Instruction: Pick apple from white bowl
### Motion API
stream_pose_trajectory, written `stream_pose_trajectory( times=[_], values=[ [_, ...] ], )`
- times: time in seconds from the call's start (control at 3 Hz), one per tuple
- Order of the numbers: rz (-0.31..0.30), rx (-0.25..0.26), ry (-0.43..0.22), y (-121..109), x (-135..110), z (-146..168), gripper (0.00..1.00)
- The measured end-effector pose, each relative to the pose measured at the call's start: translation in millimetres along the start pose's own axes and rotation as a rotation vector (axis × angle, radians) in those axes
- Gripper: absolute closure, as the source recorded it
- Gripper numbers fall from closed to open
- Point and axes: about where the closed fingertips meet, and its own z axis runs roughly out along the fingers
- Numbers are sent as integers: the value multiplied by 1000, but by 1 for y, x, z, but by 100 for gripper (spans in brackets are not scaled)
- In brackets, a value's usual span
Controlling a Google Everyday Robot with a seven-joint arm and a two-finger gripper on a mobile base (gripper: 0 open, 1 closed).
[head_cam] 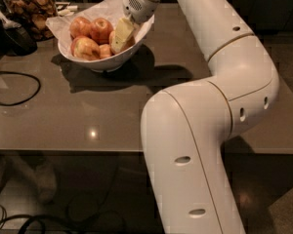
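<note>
The white bowl (136, 39), lined with crinkled white paper, stands on the table at the back left and holds several apples. A peach-orange apple (80, 27) lies at the bowl's left, a redder one (101, 28) beside it, and one with a pale patch (86, 48) in front. A small peach-orange apple (106, 51) lies at the front middle. My gripper (121, 35) reaches down into the right side of the bowl, against the apples there, and hides most of another apple behind it.
The grey table (88, 111) has its front edge low in view. A black cable (19, 89) loops on the left. A jar of snacks (31, 9) and a dark object (12, 35) stand at the back left. My white arm (210, 106) fills the right.
</note>
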Motion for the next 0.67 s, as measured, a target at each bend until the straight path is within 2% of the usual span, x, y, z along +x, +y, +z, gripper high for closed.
stream_pose_trajectory(
  times=[0.67],
  values=[
    [0, 0, 0, 0, 0, 0, 93]
  ],
)
